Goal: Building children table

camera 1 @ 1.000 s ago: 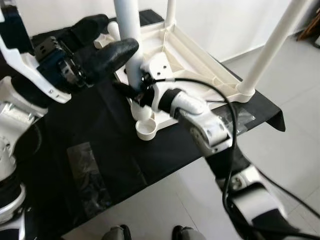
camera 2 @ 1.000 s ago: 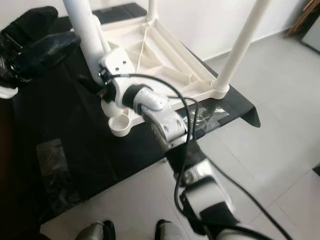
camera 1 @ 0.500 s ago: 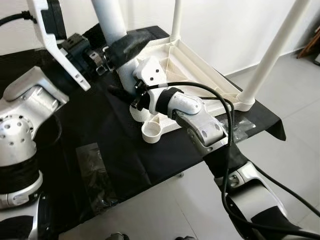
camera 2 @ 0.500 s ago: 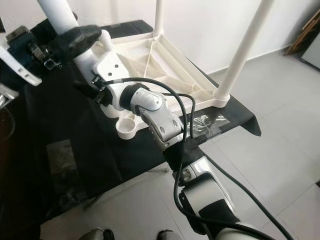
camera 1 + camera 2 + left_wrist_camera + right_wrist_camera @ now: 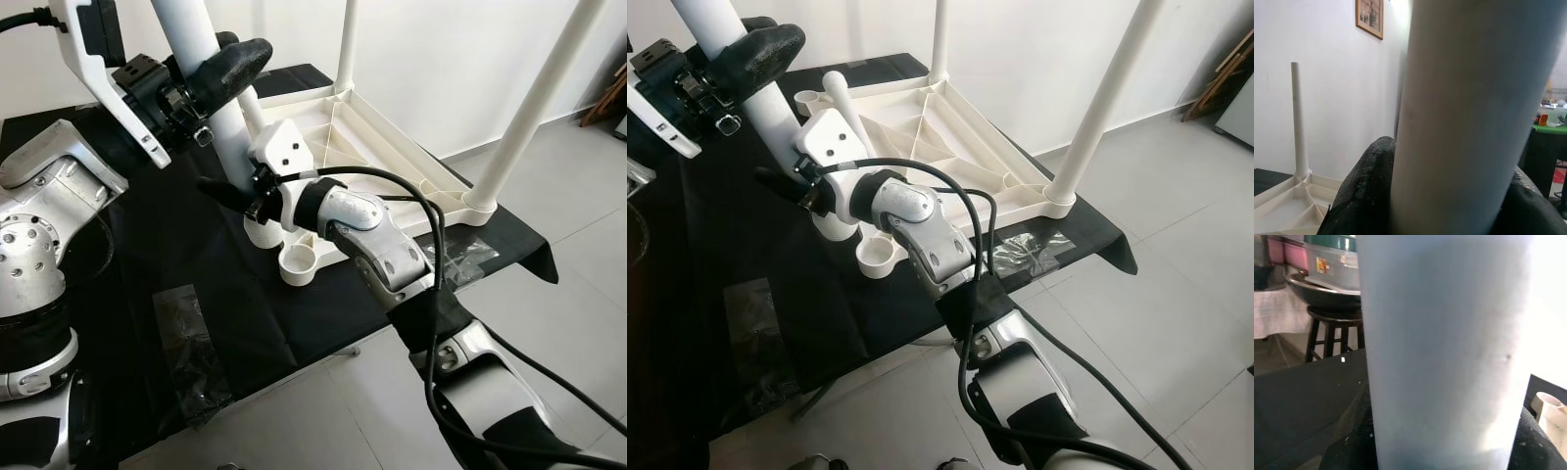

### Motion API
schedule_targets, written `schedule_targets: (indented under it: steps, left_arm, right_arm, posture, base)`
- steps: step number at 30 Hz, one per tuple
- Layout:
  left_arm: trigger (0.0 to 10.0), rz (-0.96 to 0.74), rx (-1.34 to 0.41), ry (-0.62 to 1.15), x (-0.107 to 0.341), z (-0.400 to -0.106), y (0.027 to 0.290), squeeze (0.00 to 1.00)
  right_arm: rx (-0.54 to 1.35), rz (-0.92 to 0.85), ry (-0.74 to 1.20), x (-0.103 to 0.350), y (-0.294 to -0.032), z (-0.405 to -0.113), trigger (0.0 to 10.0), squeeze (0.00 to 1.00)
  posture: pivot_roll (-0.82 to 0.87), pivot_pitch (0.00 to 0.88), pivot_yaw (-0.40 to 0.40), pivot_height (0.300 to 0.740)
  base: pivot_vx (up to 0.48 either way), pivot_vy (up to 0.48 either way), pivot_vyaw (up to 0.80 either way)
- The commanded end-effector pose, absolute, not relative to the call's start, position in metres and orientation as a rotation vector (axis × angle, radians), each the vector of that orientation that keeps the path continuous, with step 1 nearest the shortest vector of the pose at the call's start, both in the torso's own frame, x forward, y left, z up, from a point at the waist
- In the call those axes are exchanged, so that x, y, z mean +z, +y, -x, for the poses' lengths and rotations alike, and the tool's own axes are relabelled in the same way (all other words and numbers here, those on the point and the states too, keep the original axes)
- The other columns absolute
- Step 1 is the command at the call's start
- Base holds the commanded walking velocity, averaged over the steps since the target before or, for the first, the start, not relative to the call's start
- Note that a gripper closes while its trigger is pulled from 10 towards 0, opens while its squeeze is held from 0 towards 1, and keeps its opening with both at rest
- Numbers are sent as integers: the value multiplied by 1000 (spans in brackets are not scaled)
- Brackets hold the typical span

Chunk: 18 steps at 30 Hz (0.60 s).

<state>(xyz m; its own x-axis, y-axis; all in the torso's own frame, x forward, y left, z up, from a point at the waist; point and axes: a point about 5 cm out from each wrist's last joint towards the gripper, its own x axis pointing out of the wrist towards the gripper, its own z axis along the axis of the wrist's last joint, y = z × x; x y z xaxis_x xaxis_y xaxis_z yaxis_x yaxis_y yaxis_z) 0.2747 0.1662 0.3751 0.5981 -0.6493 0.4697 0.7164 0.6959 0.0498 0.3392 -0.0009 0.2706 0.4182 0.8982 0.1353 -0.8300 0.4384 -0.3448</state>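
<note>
A white table top (image 5: 392,157) lies upside down on a black-covered bench. Two white legs (image 5: 534,108) (image 5: 345,44) stand upright in its far corners. At the near-left corner a third white leg (image 5: 227,137) leans slightly, its foot at the corner beside an empty round socket (image 5: 299,262). My left gripper (image 5: 211,73) is shut on this leg high up, with black fingers (image 5: 1366,186) on both sides of it. My right gripper (image 5: 233,191) is shut on the same leg low down, close to the corner. The leg (image 5: 1444,347) hides most of the fingers there.
The black cloth (image 5: 127,255) hangs over the bench edge, with a crumpled plastic bag (image 5: 186,338) near the front and clear tape (image 5: 460,259) at the right. Grey tiled floor (image 5: 558,323) lies to the right; a white wall stands behind.
My left gripper, open beside the leg a second ago, has shut around it and now holds it higher up. The right gripper has kept its grip. The camera has lifted and shifted.
</note>
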Motion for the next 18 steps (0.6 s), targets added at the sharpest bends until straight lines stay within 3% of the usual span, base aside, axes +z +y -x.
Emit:
schedule_targets:
  steps: [1,2,4,6,7,8,9,12,13,14,15,18]
  left_arm:
    - [0,129,-828,-482,379,-273,168,0]
    - [0,118,-851,-477,379,-272,167,0]
    - [0,104,-900,-471,379,-268,164,0]
    - [0,51,-1147,-436,374,-250,154,0]
    - [0,51,-1147,-436,374,-250,154,0]
    - [1451,3,-1271,-424,371,-239,150,0]
    - [1490,-22,-1384,-390,366,-232,147,0]
    - [1490,-34,-1444,-367,364,-229,145,0]
    - [0,-41,-1499,-359,363,-226,143,0]
    - [0,-41,-1499,-359,363,-226,143,0]
    - [0,-45,-1574,-359,363,-223,139,0]
    - [0,-49,-1593,-360,363,-222,137,0]
  right_arm:
    - [1238,165,-368,280,-6,-328,10000,431]
    - [1303,148,-362,281,-9,-324,10000,1000]
    - [1408,151,-375,283,-13,-316,10000,1000]
    - [1644,173,-379,285,-28,-301,10000,1000]
    - [1644,173,-379,285,-28,-301,10000,1000]
    - [1724,194,-374,285,-34,-298,10000,1000]
    - [1775,236,-345,283,-36,-298,10000,1000]
    - [1797,266,-324,281,-37,-299,10000,1000]
    - [1816,289,-296,278,-37,-300,10000,200]
    - [1816,289,-296,278,-37,-300,10000,200]
    - [1838,314,-222,271,-33,-303,10000,0]
    - [1841,321,-198,268,-32,-304,10000,0]
  posture:
    - [-68,49,-28,740]
    - [-68,49,-28,740]
    - [-66,45,-30,740]
    - [-69,37,-32,740]
    - [-69,37,-32,740]
    - [-71,33,-32,740]
    - [-75,30,-29,740]
    - [-75,30,-29,740]
    - [-80,27,-28,740]
    - [-80,27,-28,740]
    - [-80,28,-33,740]
    - [-81,29,-32,740]
  base:
    - [0,0,0]
    - [0,0,0]
    - [0,0,0]
    - [0,0,0]
    - [0,0,0]
    - [0,0,0]
    - [0,0,0]
    - [0,0,0]
    - [0,0,0]
    - [0,0,0]
    - [0,0,0]
    - [0,0,0]
